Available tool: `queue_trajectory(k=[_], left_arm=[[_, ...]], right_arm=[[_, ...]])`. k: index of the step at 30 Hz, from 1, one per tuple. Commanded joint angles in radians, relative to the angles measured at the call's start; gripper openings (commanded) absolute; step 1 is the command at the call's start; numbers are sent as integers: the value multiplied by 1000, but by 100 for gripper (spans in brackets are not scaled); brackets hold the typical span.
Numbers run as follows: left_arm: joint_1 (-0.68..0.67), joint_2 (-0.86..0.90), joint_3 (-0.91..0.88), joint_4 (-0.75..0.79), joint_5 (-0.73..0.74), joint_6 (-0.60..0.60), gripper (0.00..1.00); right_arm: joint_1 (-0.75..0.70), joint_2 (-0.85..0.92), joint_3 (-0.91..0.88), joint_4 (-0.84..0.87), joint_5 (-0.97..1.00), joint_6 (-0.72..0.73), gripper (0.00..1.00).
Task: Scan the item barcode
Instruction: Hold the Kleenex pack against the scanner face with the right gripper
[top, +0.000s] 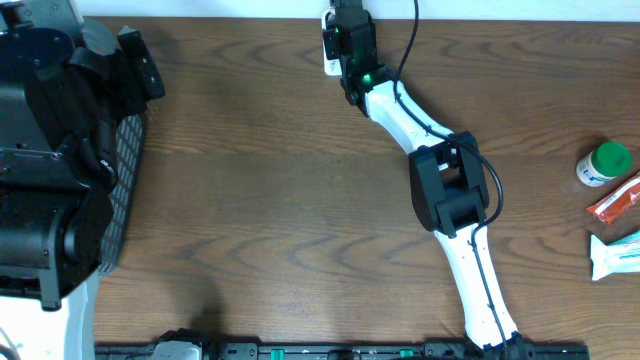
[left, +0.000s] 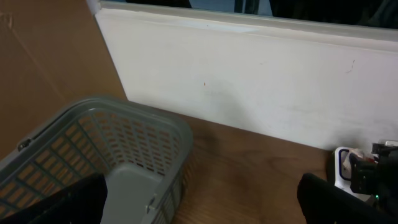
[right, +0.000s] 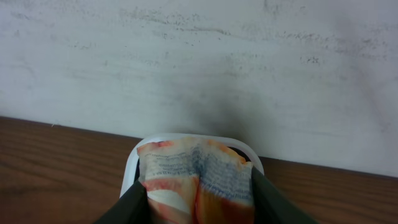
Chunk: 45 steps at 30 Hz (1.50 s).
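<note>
**A:** At the left edge of the desk (top: 260, 200) the basket (top: 125, 170) sits under the left arm. Are the left fingers (left: 68, 202) doing anything?

**B:** No, they are spread wide with nothing between them. They have no part in this step, and I'd leave them there.

**A:** And further right, at the back?

**B:** The right fingers (right: 134, 205) are around a crumpled orange-and-white pouch (right: 196, 180). It hangs just above the white scanner (right: 134, 162), which stands against the wall (right: 199, 62).

**A:** Does the barcode face the scanner?

**B:** I can't tell. The wrist view shows only fine print on the near face. To do it well, I'd say turn the wrist slowly so each face meets the window in turn. Hold the pouch close and flat, because creases could break up the code, and grip it firmly enough that it doesn't slip.

**A:** And at the far right?

**B:** A green-capped bottle (top: 605, 163), an orange packet (top: 615, 203) and a tube (top: 615, 255) lie well apart from the scanner.
</note>
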<state>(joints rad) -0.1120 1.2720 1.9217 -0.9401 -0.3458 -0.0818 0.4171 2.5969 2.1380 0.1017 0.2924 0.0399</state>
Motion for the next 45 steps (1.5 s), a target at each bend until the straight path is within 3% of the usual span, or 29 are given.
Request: queue_trajectory(k=[1,13,27,37,40,45], left_arm=[[4,-4,-3,-2,-3,-8,98],[4,-4,-3,-2,-3,-8,98],[4,-4,-3,-2,-3,-9,98],[4,-4,-3,-2,-3,-8,98],[4,-4,-3,-2,-3,-8,98],[4,-4,-3,-2,-3,-8,98]], right_arm=[[-3,18,-6,-23,10,-11,36],[-4,11,11,-29,17,-19,43],[-8,10,29,97,17,-79,42],[-18,10,29,62,17,-79,41],[-18,2,29,18,17,-79,41],[-19,-125,29,-233,13,-36,31]])
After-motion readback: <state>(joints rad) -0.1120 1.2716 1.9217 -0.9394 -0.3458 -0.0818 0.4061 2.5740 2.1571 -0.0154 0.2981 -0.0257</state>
